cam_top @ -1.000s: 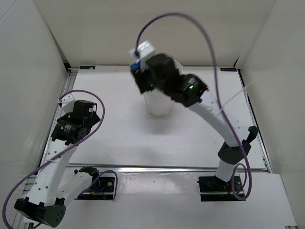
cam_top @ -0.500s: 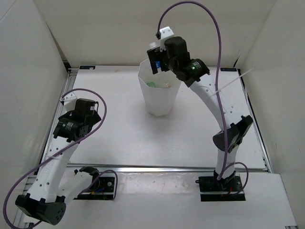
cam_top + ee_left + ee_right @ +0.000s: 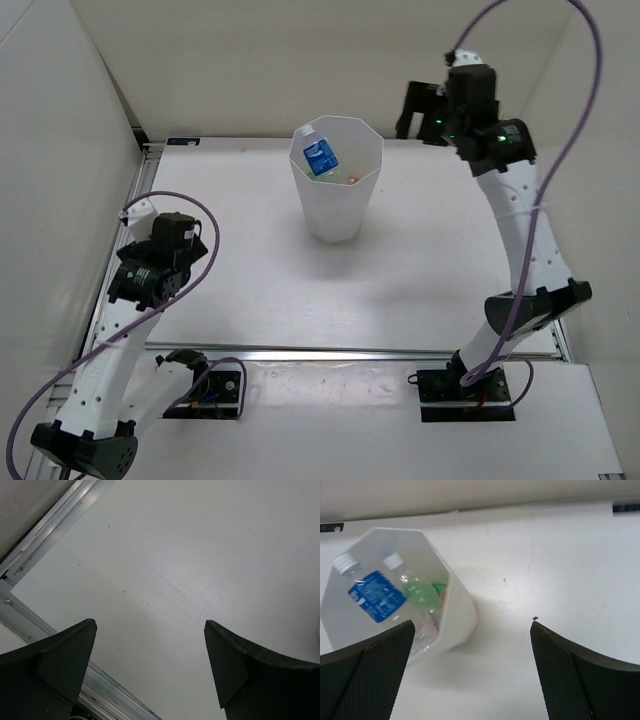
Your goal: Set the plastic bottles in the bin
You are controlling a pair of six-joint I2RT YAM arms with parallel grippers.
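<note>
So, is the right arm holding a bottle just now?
No, the right fingers stand apart and empty; the blue-labelled bottle lies in the bin.

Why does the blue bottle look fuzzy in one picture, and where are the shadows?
Right wrist view: the blue-labelled bottle and the bin look a little soft, and a faint shadow lies beside the bin's base. Top view: the light is even, with only a pale shadow on the table right of the bin. Left wrist view: the table's grain is sharp, but the dark fingers show hardly any detail.
</note>
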